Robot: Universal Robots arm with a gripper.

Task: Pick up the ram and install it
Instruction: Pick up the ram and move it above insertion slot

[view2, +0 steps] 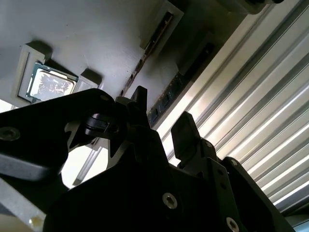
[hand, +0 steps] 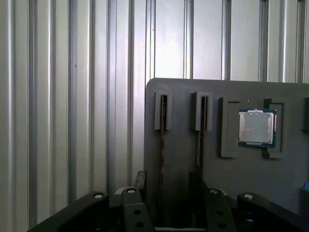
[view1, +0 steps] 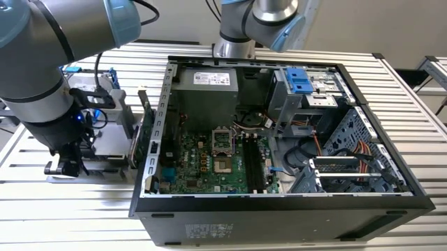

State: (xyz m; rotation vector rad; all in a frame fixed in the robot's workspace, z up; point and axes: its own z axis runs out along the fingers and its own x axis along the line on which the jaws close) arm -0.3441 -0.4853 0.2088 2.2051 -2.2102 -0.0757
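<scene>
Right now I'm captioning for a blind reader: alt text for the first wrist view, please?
The gripper, jaws open, hangs close to a ram stick set on edge in a slot of a grey tray; a square processor chip lies in another recess, and the tray rests on a ribbed metal table.

Exterior high; wrist views seemingly near tray [hand: 227, 179]

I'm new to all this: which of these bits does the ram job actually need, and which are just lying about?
Part of the job:
ram, on edge in the grey holder
tool, open, closest to it
memory slots inside the computer case

Just lying about:
processor chip in the same holder
green card standing outside the case
</scene>
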